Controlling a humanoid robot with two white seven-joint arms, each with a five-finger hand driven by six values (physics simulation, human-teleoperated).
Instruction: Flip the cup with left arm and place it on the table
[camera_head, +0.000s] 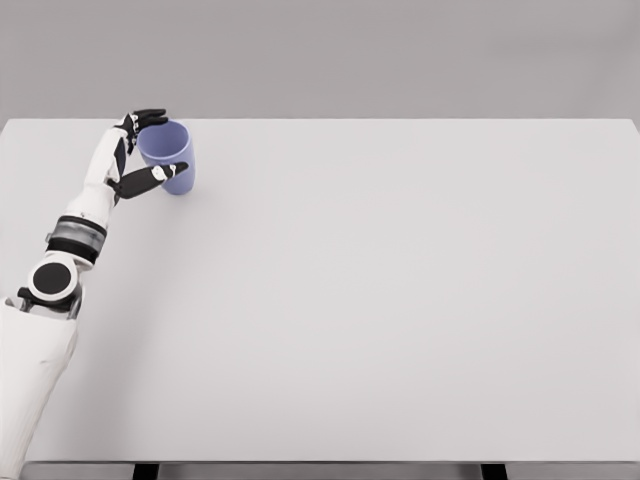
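Head view, sole view. Blue cup (169, 157): upright, mouth up, at far left of white table (400, 300), near back edge; whether base rests on surface or hangs just above it, not determinable. Left hand (146, 150): wrapped around cup, dark fingers (150, 117) curled over far side of rim, thumb (158, 176) pressed across near wall; holding cup. Left arm: white, entering from lower left, forearm reaching up to cup. Right arm: out of view. Risks, as judgement: grip set high and to one side, so cup liable to pivot or slip between thumb and fingers on release; smooth tapered wall, little friction to count on; fingers hooked over rim likely to drag cup sideways or tip it if opened unevenly; proximity to left and back edges leaving small margin for a roll off the table; release from above surface likely to cause a bounce or topple. Surface: flat, matte, pale grey-white, uniform, nothing else on it; dark leg tops just visible at near edge. Room: plain grey backdrop behind table, featureless, soft even light, faint shadow at cup base.
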